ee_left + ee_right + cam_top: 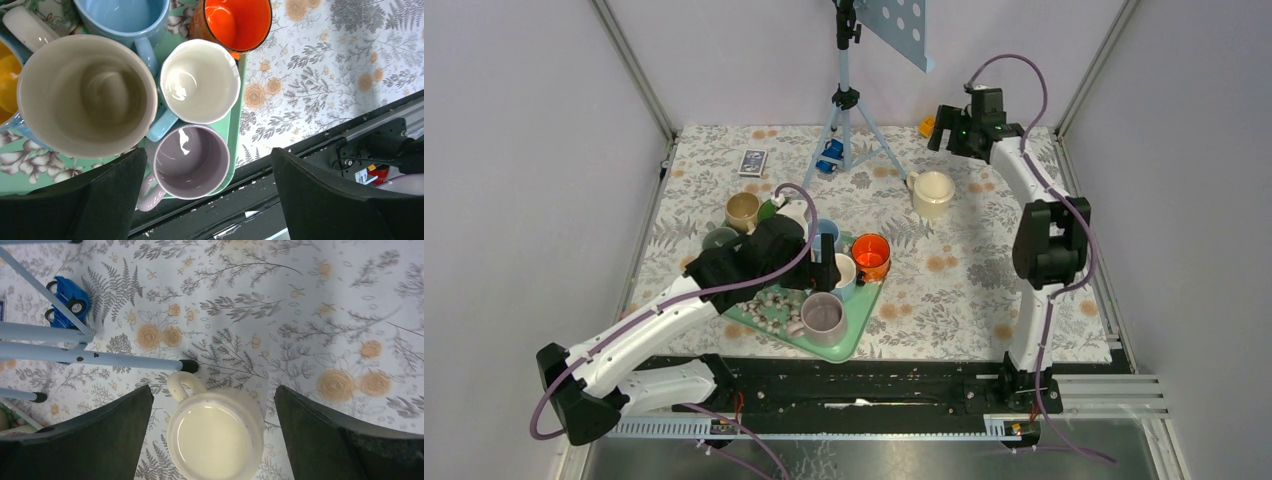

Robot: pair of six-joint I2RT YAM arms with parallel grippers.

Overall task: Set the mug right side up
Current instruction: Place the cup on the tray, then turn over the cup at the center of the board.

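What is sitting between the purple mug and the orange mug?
A white mug with a light blue handle sits between the purple mug and the orange mug. The left wrist view shows it best.

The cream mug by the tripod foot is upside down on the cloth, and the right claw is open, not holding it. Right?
Yes: the cream mug stands upside down, as the right wrist view shows, looking at its closed base. It is on the cloth by the tripod foot, and the right claw is open, not holding it.
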